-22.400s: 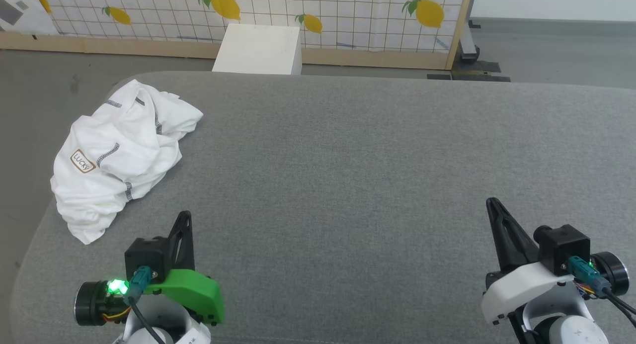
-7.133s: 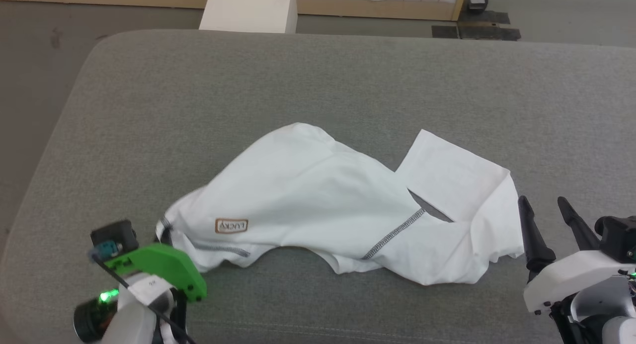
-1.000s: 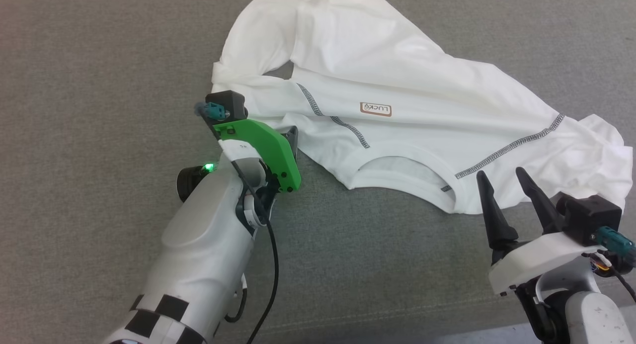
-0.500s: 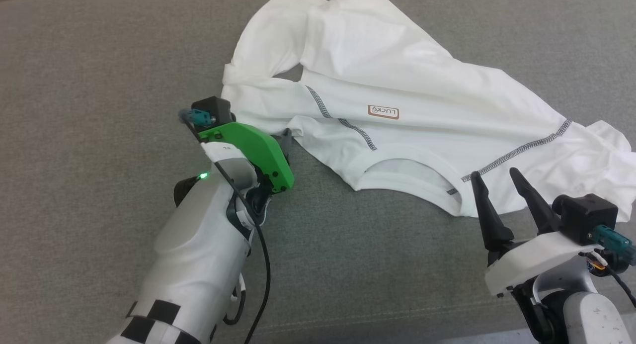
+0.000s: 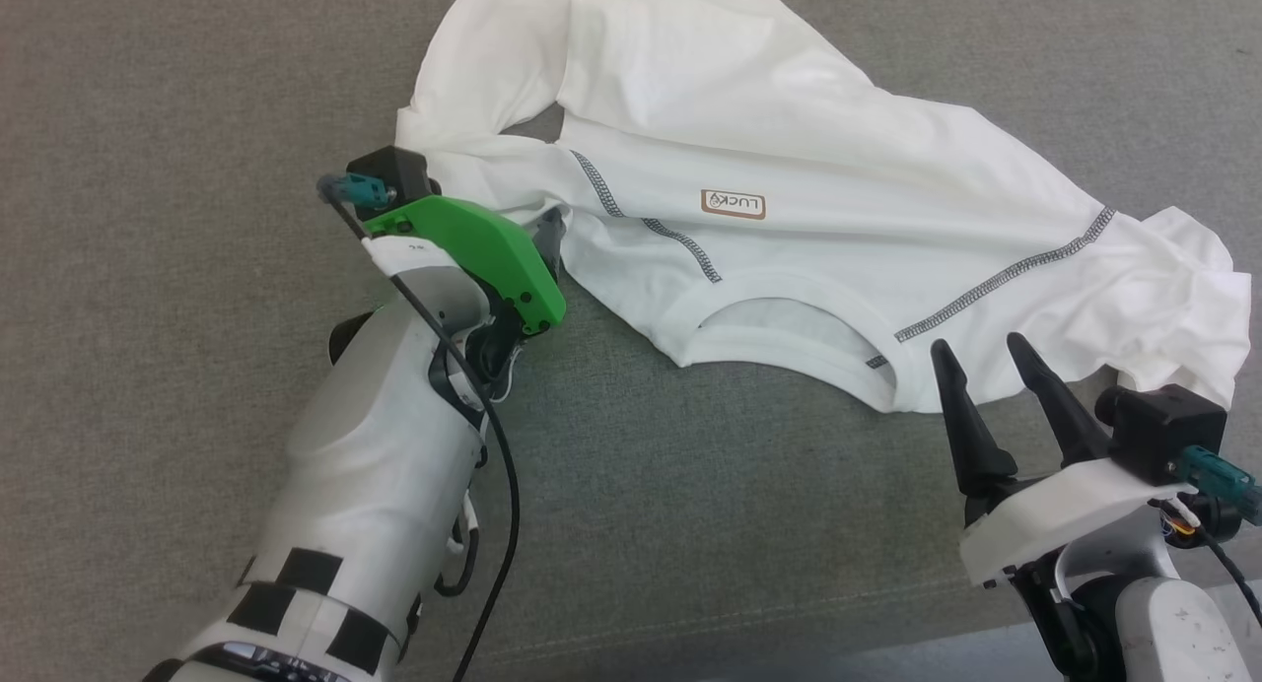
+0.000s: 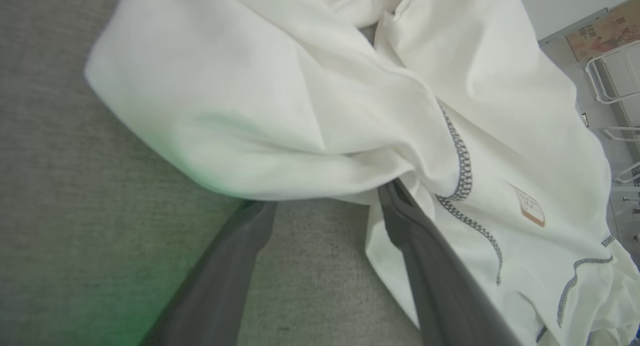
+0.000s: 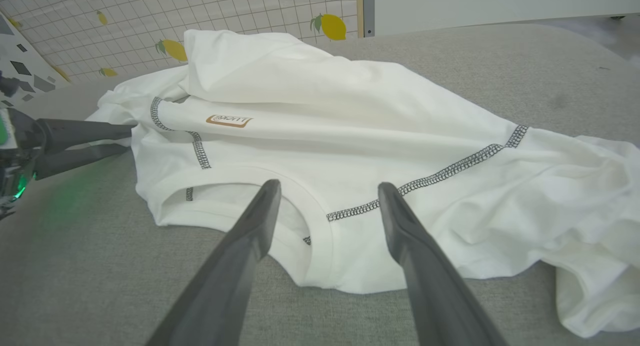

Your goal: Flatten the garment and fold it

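Note:
The garment (image 5: 789, 150) is a white T-shirt lying loosely spread on the grey cushion, collar (image 5: 789, 337) toward me, with the "LUCKY" patch (image 5: 732, 204) and its grey seams facing up. Its right sleeve is bunched. My left gripper (image 5: 547, 237) is open at the garment's left shoulder. In the left wrist view the left gripper (image 6: 327, 201) has its fingertips at the edge of a fabric fold of the garment (image 6: 300, 111), the jaws apart. My right gripper (image 5: 974, 345) stands open just short of the collar's right end. In the right wrist view the right gripper (image 7: 328, 187) frames the collar of the garment (image 7: 350, 121).
The grey cushion (image 5: 690, 514) runs under everything; its front edge and a pale strip of floor (image 5: 887, 662) show at the bottom right. A lemon-patterned grid wall (image 7: 200, 16) stands behind. A cardboard box (image 6: 605, 31) and white racks sit beyond.
The head view has shifted a little. My left gripper has edged forward along the garment's left shoulder fold. The right gripper has kept its place by the collar. Both stay open.

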{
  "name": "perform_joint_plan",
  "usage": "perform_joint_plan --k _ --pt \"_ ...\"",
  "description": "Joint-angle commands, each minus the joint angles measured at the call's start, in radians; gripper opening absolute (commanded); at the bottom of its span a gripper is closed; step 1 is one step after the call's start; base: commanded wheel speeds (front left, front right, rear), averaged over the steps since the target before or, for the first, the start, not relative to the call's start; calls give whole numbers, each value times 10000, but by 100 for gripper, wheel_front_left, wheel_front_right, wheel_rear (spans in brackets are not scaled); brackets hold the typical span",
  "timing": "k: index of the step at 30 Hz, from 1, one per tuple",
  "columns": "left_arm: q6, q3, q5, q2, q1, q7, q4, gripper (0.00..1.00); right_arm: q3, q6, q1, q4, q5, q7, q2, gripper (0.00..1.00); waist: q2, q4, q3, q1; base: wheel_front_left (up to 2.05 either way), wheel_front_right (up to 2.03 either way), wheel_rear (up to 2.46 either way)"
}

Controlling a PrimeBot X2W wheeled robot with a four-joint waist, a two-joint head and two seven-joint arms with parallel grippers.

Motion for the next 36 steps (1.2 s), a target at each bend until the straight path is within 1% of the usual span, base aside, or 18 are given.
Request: perform_joint_plan --k 1,2,3,5,8,12,16,18,21,27,32,34,36 --pt "-39 -73 39 70 -161 -91 173 75 45 -17 -162 33 77 -72 22 100 0 -3 31 0 0 0 0" --pt "-59 -149 139 102 -225 -161 233 26 63 -17 -175 42 84 -75 22 100 0 0 39 0 0 0 0" --pt "-122 -240 246 122 -291 -266 290 0 79 -17 -188 57 90 -79 22 100 0 10 41 0 0 0 0" --pt "-258 -326 350 121 -375 -511 328 0 90 -17 -200 84 98 -84 22 100 0 43 24 0 0 0 0" --pt "-334 -585 729 202 -406 -1038 352 0 49 -17 -174 124 75 -72 22 100 0 157 -90 0 0 0 0" --pt "-478 -794 1001 304 -61 -1680 188 0 -61 -17 -49 128 -21 -7 22 100 0 417 -431 0 0 0 0" --pt "-523 -847 1082 507 645 -2185 -419 0 -246 -17 135 13 -99 90 22 100 0 804 -821 0 0 0 0" --pt "-454 -765 1034 708 1200 -2380 -931 0 -331 -17 238 -66 -124 161 22 100 0 1000 -1024 0 0 0 0" --pt "-190 -610 964 1182 2247 -2484 -1925 0 -532 -17 458 -270 -163 312 22 100 0 1325 -1303 0 0 0 0" --pt "746 -171 756 2260 4559 -2167 -4316 0 -948 -17 957 -559 -137 951 22 100 0 1738 -1563 0 0 0 0" --pt "1420 83 490 2685 6104 -1805 -6156 0 -1383 -17 1444 -421 170 2131 22 100 0 1995 -1552 0 0 0 0" --pt "1609 132 461 2770 6441 -1743 -6645 0 -1465 -17 1515 -282 291 2592 22 100 0 2086 -1503 0 0 0 0" --pt "1689 147 431 2818 6610 -1689 -6954 0 -1480 -17 1488 -151 377 2973 22 100 0 2176 -1427 0 0 0 0"
